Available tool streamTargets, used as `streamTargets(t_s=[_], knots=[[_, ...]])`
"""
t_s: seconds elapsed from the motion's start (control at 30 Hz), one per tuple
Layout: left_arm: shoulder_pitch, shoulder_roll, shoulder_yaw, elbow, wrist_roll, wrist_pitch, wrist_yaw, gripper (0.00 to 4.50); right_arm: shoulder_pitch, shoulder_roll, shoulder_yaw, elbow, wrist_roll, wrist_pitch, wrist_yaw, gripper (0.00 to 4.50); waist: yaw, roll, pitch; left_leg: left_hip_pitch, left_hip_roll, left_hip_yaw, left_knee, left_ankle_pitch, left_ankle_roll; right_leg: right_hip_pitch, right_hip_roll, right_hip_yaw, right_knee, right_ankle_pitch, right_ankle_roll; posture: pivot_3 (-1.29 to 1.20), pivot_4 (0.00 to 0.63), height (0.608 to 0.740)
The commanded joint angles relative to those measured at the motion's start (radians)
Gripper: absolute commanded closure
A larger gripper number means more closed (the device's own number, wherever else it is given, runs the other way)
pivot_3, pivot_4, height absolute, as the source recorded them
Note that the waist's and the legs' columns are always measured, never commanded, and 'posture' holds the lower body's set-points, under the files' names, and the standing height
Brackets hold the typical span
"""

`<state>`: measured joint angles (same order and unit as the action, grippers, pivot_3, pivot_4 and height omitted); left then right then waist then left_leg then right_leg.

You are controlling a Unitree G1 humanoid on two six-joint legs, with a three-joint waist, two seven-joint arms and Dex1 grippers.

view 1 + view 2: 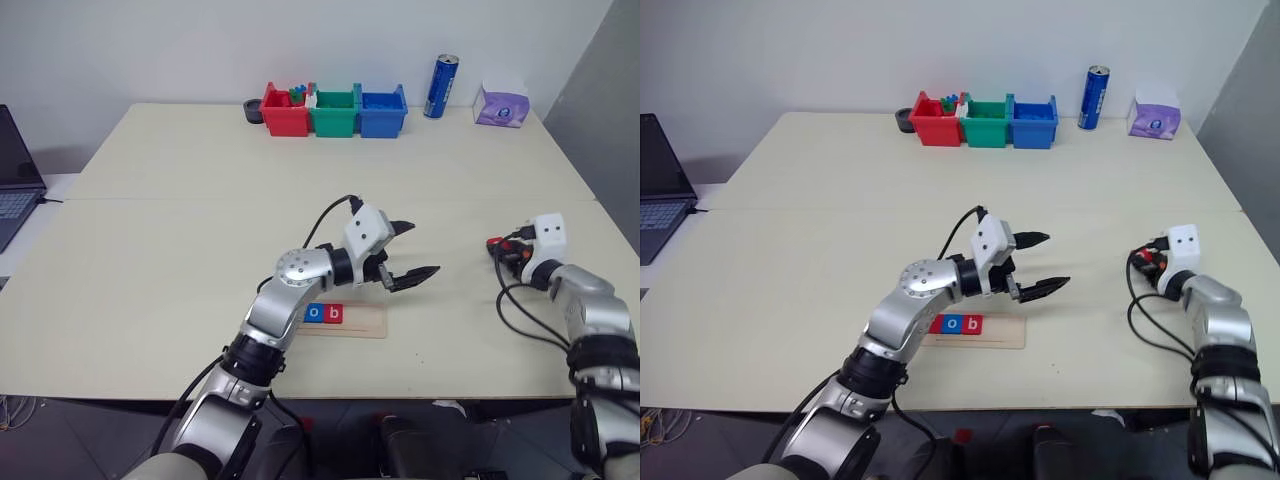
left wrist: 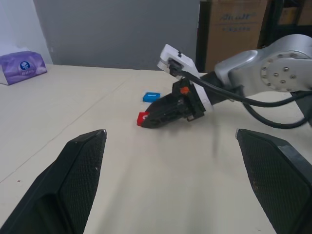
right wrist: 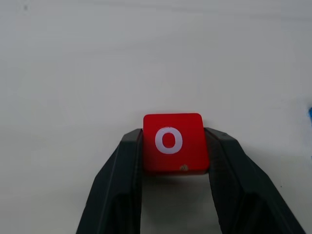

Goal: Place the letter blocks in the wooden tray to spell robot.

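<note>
Head views: the wooden tray lies at the table's near edge, holding a blue "o" tile and a red "b" tile side by side, so the word is filling in order. The left gripper hangs above the tray's right end, fingers apart, empty.

Left wrist view: a spare blue tile lies on the table just beyond the right gripper.

Right wrist view: both fingers clamp the red "o" tile by its sides, probably for the fourth slot.

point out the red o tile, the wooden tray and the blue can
red o tile [image 3: 173, 142], right wrist view, on its top face by the white letter
wooden tray [image 1: 1002, 331], right eye view, on the bare right end
blue can [image 1: 441, 87], left eye view, on the middle of its side
</note>
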<state>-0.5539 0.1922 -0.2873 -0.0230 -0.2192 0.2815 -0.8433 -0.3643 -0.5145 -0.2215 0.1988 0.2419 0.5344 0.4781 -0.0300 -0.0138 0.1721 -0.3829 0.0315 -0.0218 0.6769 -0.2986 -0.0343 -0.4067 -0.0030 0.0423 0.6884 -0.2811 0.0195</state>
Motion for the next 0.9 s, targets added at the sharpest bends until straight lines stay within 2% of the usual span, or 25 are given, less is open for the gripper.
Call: streamTargets(t_s=[0.03, 0.13, 0.27, 0.43, 0.63, 0.77, 0.83, 0.9], knots=[[0.057, 0.073, 0.024, -0.148, -0.053, 0.004, -0.062, 0.0, 0.139, 0.093, 0.003, -0.419, 0.08, 0.271, -0.136, 3.04, -0.002, 0.001, 0.0, 0.001, 0.0, 0.0, -0.001, 0.0, 0.0, 0.0, 0.0, 0.0, 0.0, 0.0, 0.0, 0.0, 0.15, 0.74], [0.112, 0.149, 0.042, -0.218, -0.087, 0.028, -0.095, 0.0, 0.24, 0.196, 0.04, -0.668, 0.103, 0.441, -0.241, 3.04, -0.001, 0.001, -0.001, 0.002, 0.0, -0.001, 0.0, 0.0, 0.0, 0.0, 0.001, -0.001, 0.002, 0.0, -0.001, 0.0, 0.15, 0.74], [0.165, 0.233, 0.066, -0.268, -0.125, 0.042, -0.139, 0.0, 0.291, 0.294, 0.095, -0.836, 0.093, 0.578, -0.346, 3.04, 0.0, 0.001, -0.001, 0.002, -0.003, -0.001, 0.001, 0.0, 0.0, 0.001, 0.001, -0.001, 0.003, 0.0, 0.001, 0.0, 0.15, 0.74], [0.215, 0.311, 0.087, -0.321, -0.184, 0.063, -0.198, 0.0, 0.32, 0.358, 0.149, -0.918, 0.073, 0.681, -0.426, 3.04, 0.0, 0.001, -0.001, 0.002, -0.003, -0.001, 0.001, 0.0, 0.0, 0.001, 0.001, -0.001, 0.001, -0.002, 0.005, 0.0, 0.15, 0.74], [0.218, 0.352, 0.099, -0.321, -0.198, 0.062, -0.206, 0.0, 0.339, 0.396, 0.168, -0.939, 0.061, 0.738, -0.463, 3.04, -0.001, 0.001, -0.001, 0.001, -0.003, -0.002, 0.0, 0.0, 0.0, 0.001, 0.003, -0.002, -0.002, -0.003, 0.005, 0.0, 0.15, 0.74], [0.206, 0.354, 0.103, -0.309, -0.197, 0.061, -0.203, 0.0, 0.329, 0.457, 0.129, -0.944, 0.081, 0.772, -0.462, 1.66, -0.001, 0.0, -0.001, 0.001, -0.003, -0.002, 0.0, 0.0, 0.001, 0.001, 0.003, -0.002, -0.002, -0.003, 0.005, 0.0, 0.15, 0.74], [0.208, 0.359, 0.107, -0.309, -0.199, 0.058, -0.207, 0.0, 0.312, 0.455, 0.1, -0.955, 0.089, 0.786, -0.445, 0.88, -0.001, 0.0, -0.001, 0.001, -0.002, -0.002, 0.0, 0.0, 0.001, 0.001, 0.004, -0.002, -0.002, -0.003, 0.005, 0.0, 0.15, 0.74], [0.212, 0.368, 0.111, -0.307, -0.201, 0.053, -0.217, 0.0, 0.293, 0.443, 0.072, -0.963, 0.111, 0.792, -0.416, 0.28, -0.001, 0.0, -0.001, 0.001, -0.003, -0.002, 0.0, 0.0, 0.001, 0.001, 0.003, -0.002, -0.002, -0.003, 0.005, 0.0, 0.15, 0.74]])
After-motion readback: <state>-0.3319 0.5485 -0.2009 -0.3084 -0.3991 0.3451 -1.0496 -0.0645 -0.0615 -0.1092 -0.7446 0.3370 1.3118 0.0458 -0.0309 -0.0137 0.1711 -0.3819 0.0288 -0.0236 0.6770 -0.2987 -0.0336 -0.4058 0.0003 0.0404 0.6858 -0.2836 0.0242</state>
